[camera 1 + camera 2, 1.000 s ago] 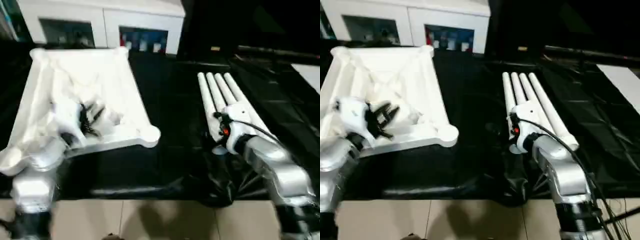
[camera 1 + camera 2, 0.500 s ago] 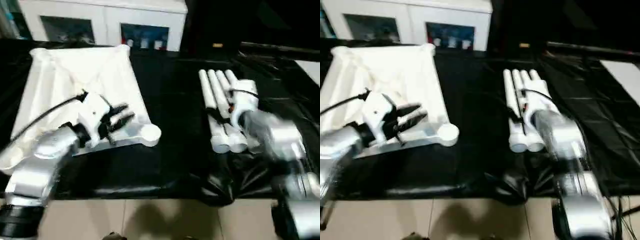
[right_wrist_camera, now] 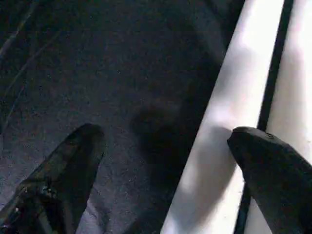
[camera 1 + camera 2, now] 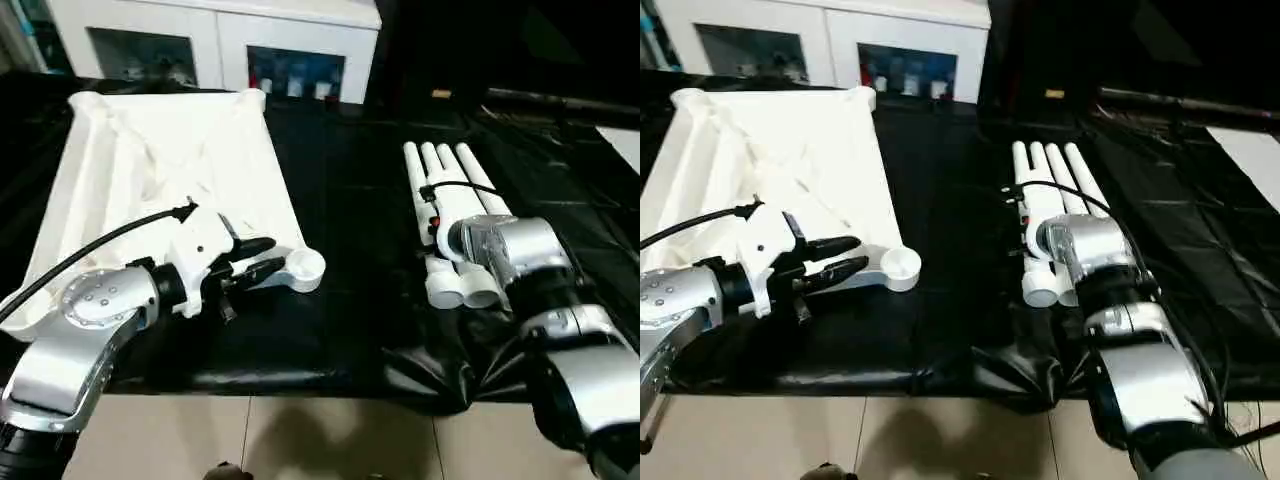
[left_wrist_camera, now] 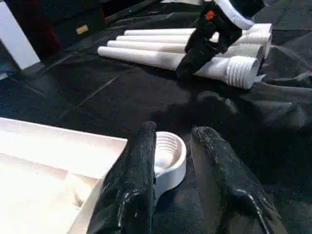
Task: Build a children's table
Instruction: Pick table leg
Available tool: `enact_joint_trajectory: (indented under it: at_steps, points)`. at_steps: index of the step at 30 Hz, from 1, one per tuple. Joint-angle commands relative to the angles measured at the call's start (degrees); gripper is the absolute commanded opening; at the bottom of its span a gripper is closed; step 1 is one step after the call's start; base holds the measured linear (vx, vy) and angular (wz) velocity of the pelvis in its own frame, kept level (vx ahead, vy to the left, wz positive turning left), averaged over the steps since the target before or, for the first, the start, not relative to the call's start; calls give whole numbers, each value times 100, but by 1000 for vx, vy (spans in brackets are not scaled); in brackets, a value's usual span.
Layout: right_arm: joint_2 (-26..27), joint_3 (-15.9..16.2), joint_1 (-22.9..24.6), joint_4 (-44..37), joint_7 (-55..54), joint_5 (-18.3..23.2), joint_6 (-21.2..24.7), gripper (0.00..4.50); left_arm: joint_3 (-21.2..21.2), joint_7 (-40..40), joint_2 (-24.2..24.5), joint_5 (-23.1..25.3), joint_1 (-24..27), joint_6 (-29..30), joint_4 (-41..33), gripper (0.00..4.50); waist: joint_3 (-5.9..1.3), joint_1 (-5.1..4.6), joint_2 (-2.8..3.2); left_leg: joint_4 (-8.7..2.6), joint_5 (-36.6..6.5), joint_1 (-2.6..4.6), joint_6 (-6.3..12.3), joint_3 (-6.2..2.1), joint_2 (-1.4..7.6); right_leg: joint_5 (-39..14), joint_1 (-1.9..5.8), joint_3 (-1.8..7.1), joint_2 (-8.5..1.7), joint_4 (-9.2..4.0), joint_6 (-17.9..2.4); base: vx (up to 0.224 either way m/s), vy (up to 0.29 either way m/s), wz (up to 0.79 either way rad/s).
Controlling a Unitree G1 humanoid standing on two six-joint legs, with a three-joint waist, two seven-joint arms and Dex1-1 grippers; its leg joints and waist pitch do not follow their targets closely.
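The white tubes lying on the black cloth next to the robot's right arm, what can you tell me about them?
The legs are four long white tubes, plastic by their look, lying side by side and touching on the black sheet. They taper toward the far ends; the wider near ends carry screw threads. None is fitted to the tabletop, which lies apart to the robot's left. The right gripper is open down over them, one finger on a tube, the other over the sheet.
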Motion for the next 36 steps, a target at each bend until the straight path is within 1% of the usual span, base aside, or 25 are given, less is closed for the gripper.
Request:
enact_joint_trajectory:
  at_steps: [1, 5, 6, 7, 10, 11, 12, 16, 17, 18, 20, 22, 24, 27, 29, 31, 32, 33, 34, 36]
  points:
    - [15, -8, -128, 84, 89, -45, -28, 450, -44, -34, 25, -8, 18, 87, -131, 140, -402, 4, 51, -425, -168, 75, -70, -65, 296, 286, 262, 287, -414, -306, -1418, 0, 0, 0]
    - [62, 20, -208, 181, 315, 31, 5, 450, -48, -32, 53, 64, -43, 51, -39, 140, -402, 3, 60, -426, -223, 79, -66, -64, 301, 254, 259, 287, -409, -311, -1432, 0, 0, 0]
    - [90, -2, -235, 232, 382, 78, 19, 450, -53, -22, 57, 66, -49, 52, -34, 140, -399, 2, 60, -427, -230, 77, -69, -64, 302, 243, 259, 287, -409, -313, -1432, 0, 0, 0]
    - [115, -20, -252, 258, 443, 122, 41, 450, -58, -15, 59, 66, -53, 54, -32, 140, -402, 0, 83, -424, -232, 78, -81, -63, 300, 258, 256, 288, -408, -310, -1447, 0, 0, 0]
    - [193, -100, -258, 209, 561, 269, 56, 450, -83, 1, 65, 82, -57, 18, -43, 140, -403, 7, 83, -428, -255, 83, -97, -67, 309, 281, 259, 287, -410, -307, -1455, 0, 0, 0]
    - [213, -152, -254, 113, 546, 312, -69, 450, -92, 8, 63, 87, -58, 15, -55, 140, -407, 7, 88, -426, -238, 83, -104, -65, 308, 319, 260, 286, -410, -304, -1467, 0, 0, 0]
    - [222, -240, -287, 54, 526, 369, -105, 450, -92, 9, 63, 93, -56, 10, -60, 140, -404, 10, 92, -428, -240, 89, -110, -65, 310, 319, 255, 285, -410, -305, -1471, 0, 0, 0]
    - [195, -367, -381, -144, 650, 467, -242, 450, -80, 0, 79, 99, -38, 8, -73, 140, -406, 20, 100, -430, -253, 92, -135, -63, 307, 349, 255, 283, -398, -300, -1450, 0, 0, 0]
    - [170, -427, -430, -234, 686, 510, -318, 450, -83, -5, 89, 111, -32, -7, -66, 140, -412, 16, 78, -432, -245, 88, -120, -68, 306, 375, 264, 279, -398, -294, -1443, 0, 0, 0]
    - [153, -479, -468, -262, 669, 532, -392, 450, -84, -8, 91, 115, -30, -7, -66, 140, -408, 18, 82, -433, -261, 85, -113, -69, 306, 356, 264, 281, -403, -296, -1440, 0, 0, 0]
    - [77, -640, -602, -198, 402, 517, -557, 450, -92, -8, 84, 121, -39, -3, -61, 140, -407, 19, 87, -432, -303, 95, -142, -65, 306, 235, 250, 278, -403, -302, -1444, 0, 0, 0]
    - [39, -672, -647, -131, 285, 485, -606, 450, -99, -6, 79, 125, -47, -1, -57, 140, -404, 23, 95, -425, -293, 102, -157, -55, 298, 249, 238, 279, -391, -304, -1441, 0, 0, 0]
    - [-88, -569, -677, 187, 71, 289, -585, 450, -134, -7, 53, 127, -49, -2, -53, 140, -403, 25, 91, -424, -274, 99, -171, -53, 290, 271, 237, 277, -382, -305, -1444, 0, 0, 0]
    - [-165, -451, -613, 402, 9, 125, -431, 450, -181, -41, 57, 129, -23, -11, -61, 140, -411, 26, 82, -414, -244, 72, -164, -54, 276, 327, 263, 282, -383, -301, -1440, 0, 0, 0]
    - [-178, -448, -599, 466, 6, 106, -403, 450, -194, -58, 62, 125, -22, -9, -54, 140, -416, 24, 83, -412, -232, 66, -158, -60, 278, 346, 273, 280, -387, -299, -1434, 0, 0, 0]
    - [-187, -439, -595, 527, 17, 105, -382, 450, -205, -67, 66, 127, -22, -13, -49, 140, -423, 16, 71, -405, -226, 63, -132, -59, 279, 367, 280, 282, -389, -295, -1447, 0, 0, 0]
    - [-190, -438, -592, 582, 0, 101, -388, 450, -216, -83, 76, 124, -16, -6, -53, 140, -425, 13, 73, -402, -167, 54, -103, -63, 282, 427, 283, 278, -388, -284, -1457, 0, 0, 0]
    - [-186, -447, -604, 721, -24, 98, -435, 450, -239, -111, 98, 138, -15, -12, -38, 140, -425, 11, 93, -402, -166, 55, -104, -66, 283, 431, 282, 278, -390, -283, -1460, 0, 0, 0]
    - [-182, -459, -609, 776, -55, 95, -453, 450, -246, -122, 105, 138, -12, -9, -40, 140, -424, 1, 86, -398, -183, 66, -100, -59, 285, 428, 270, 275, -383, -288, -1480, 0, 0, 0]
    - [-167, -518, -631, 951, -226, 89, -532, 450, -263, -160, 126, 124, -1, 11, -52, 140, -424, 8, 98, -397, -199, 71, -108, -56, 285, 415, 265, 276, -383, -286, -1517, 0, 0, 0]
